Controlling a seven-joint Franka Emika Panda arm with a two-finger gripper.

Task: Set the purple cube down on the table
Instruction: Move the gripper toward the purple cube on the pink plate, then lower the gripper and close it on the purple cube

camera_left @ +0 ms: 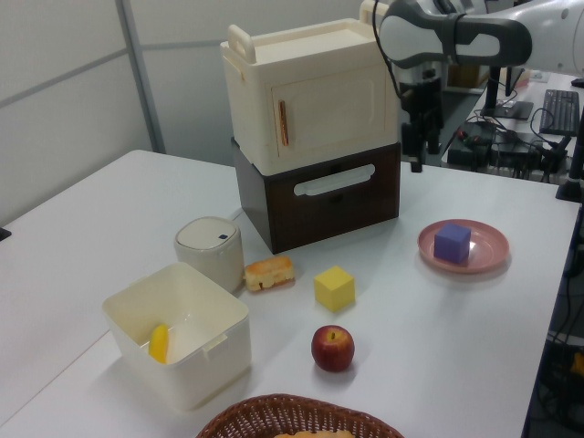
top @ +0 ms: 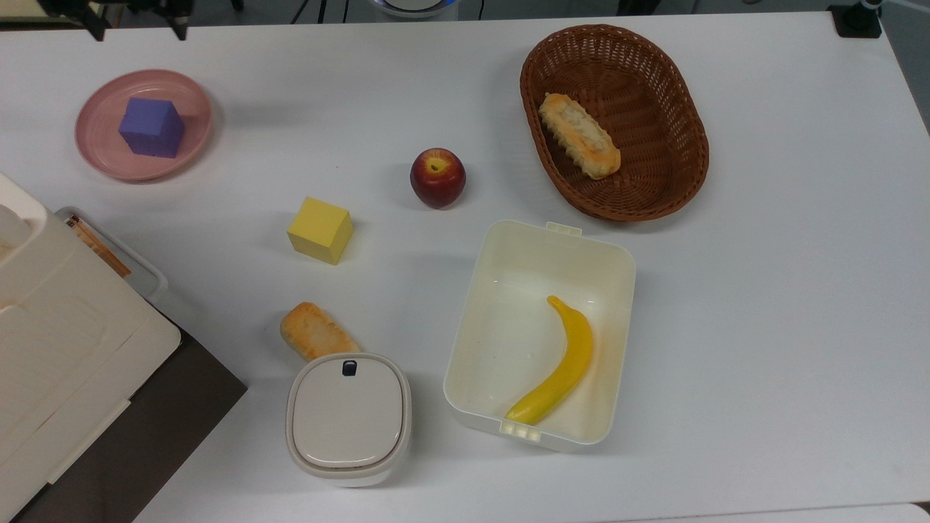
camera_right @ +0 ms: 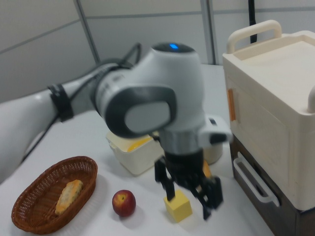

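The purple cube (top: 151,127) sits on the round pink plate (top: 102,156), so nothing of the task is done yet — the cube has not been touched, let alone lifted.

The jaws (top: 133,26) hang high in the air, spread wide with nothing between them; in the top view the two dark fingertips (top: 95,31) show at the upper edge, a clear gap separating them. In that view the cube lies below the jaws, near their line and well under them in height; in the left view the jaws (camera_left: 422,146) are up and to the left view's left of the plate (camera_left: 484,258), with open air between them and the cube (camera_left: 453,243).

What is left, as I judge it: bring the jaws over the cube, lower them around it, close on it, lift it clear of the plate's rim and set it on the bare white desk (top: 763,290). There is free desk surface near the plate — between it and the yellow cube (top: 320,229) — and the apple (top: 437,177) lies farther off from the jaws.
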